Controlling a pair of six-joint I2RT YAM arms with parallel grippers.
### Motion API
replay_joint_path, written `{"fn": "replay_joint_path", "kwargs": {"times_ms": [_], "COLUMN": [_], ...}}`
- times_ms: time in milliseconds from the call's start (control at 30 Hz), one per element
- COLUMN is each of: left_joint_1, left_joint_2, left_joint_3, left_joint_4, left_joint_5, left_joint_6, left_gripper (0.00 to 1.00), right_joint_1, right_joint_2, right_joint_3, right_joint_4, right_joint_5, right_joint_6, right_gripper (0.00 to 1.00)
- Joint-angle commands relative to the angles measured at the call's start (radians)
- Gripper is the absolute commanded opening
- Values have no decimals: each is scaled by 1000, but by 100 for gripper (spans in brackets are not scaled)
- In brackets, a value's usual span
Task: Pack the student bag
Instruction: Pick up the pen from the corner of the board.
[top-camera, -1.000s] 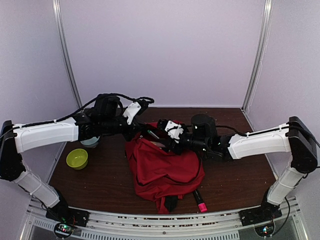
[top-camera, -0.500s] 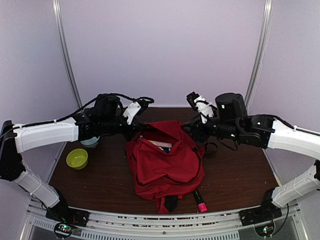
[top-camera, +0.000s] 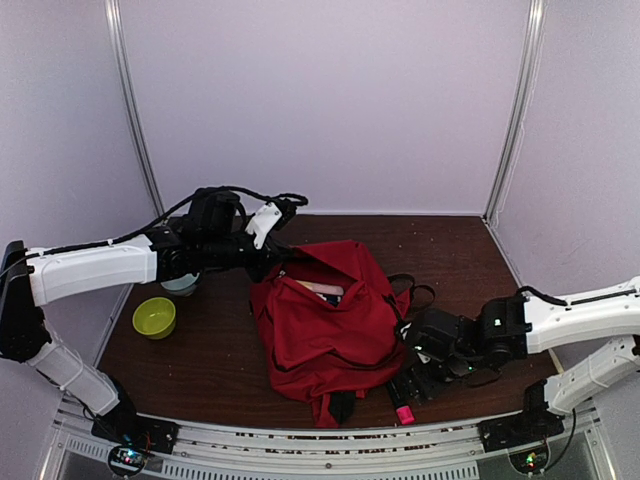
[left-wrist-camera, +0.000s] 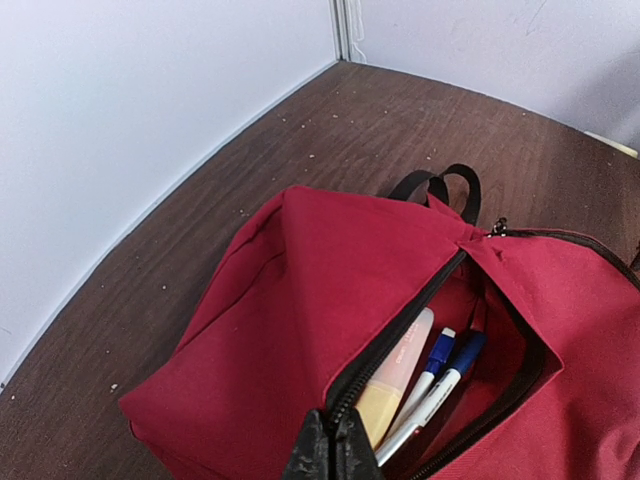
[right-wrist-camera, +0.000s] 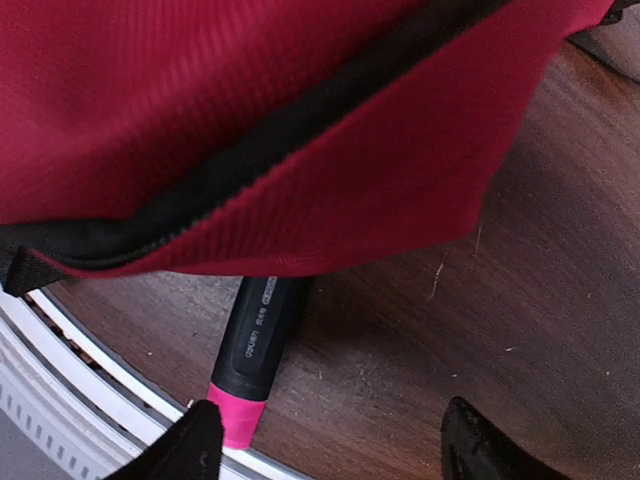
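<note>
My left gripper (left-wrist-camera: 332, 452) is pinched tight on the zipper edge of the bag (top-camera: 325, 320) on the tabletop (top-camera: 470, 262). A bowl (top-camera: 154, 317) sits left of the bag, and a marker (right-wrist-camera: 258, 345) lies half under its near edge. My right gripper (right-wrist-camera: 330, 445), wide open and empty, has dropped there from the bag's far side.

Red student bag (right-wrist-camera: 250, 90) over black pink-capped marker (right-wrist-camera: 255, 350), claw (right-wrist-camera: 330, 445) spread

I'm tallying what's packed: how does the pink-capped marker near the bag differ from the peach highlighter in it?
The pink-capped marker lies on the table, one end under the student bag; the peach highlighter sits inside the bag's open pocket beside blue pens. The marker's body is black; the highlighter's is pale peach. Both are chunky pens.
</note>
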Motion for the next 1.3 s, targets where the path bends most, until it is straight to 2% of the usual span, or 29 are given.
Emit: {"fn": "replay_joint_path", "kwargs": {"times_ms": [0,300,500,700,967,1233,1267], "left_joint_1": [0,1,1,1,1,1,1], "left_joint_2": [-17,-27,-21,-15,-10,-3,0], "left_joint_3": [41,34,30,37,37,46,46], "left_joint_4": [62,52,52,42,46,59,60], "left_joint_5": [5,-1,-9,-16,-9,-8,-7], "left_joint_6": [-17,-14,-4,11,19,24,24], "left_gripper": [0,0,0,0,0,0,0], "right_joint_1": [18,46,50,50,47,-1,-13], "right_joint_2": [123,329,393,365,272,67,43], "right_joint_3": [14,58,70,57,47,43,31], "right_joint_4": [53,51,24,11,-61,-157,-141], "right_joint_5": [-34,-8,17,32,56,48,33], "right_joint_6": [27,22,32,46,58,42,28], "right_gripper": [71,64,54,23,1,0,4]}}
